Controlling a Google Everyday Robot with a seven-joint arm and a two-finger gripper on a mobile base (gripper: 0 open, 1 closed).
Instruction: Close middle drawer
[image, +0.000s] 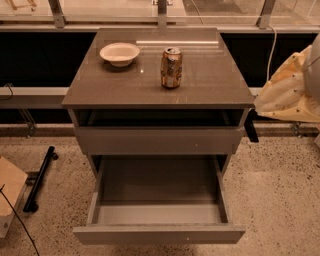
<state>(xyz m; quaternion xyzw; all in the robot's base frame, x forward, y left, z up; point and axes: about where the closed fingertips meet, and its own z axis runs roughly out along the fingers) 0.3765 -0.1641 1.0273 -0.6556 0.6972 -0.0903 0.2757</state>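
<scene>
The middle drawer (159, 200) is pulled far out toward me, and its plain grey inside is bare. Its flat front (159, 234) is at the bottom of the view. Above it is the uppermost drawer front (159, 141), with a dark gap under the cabinet top. The lowest drawer is hidden beneath the open one. My gripper (290, 92) shows as a cream-coloured shape at the right edge, level with the cabinet top. It is to the right of the cabinet and well above the open drawer, touching neither.
On the cabinet top (210, 80) stand a white bowl (120, 53) and a drinks can (171, 67). A black bar (41, 177) and a cardboard piece (10, 195) lie on the floor at the left. A short black piece (250, 131) hangs by the cabinet's right side.
</scene>
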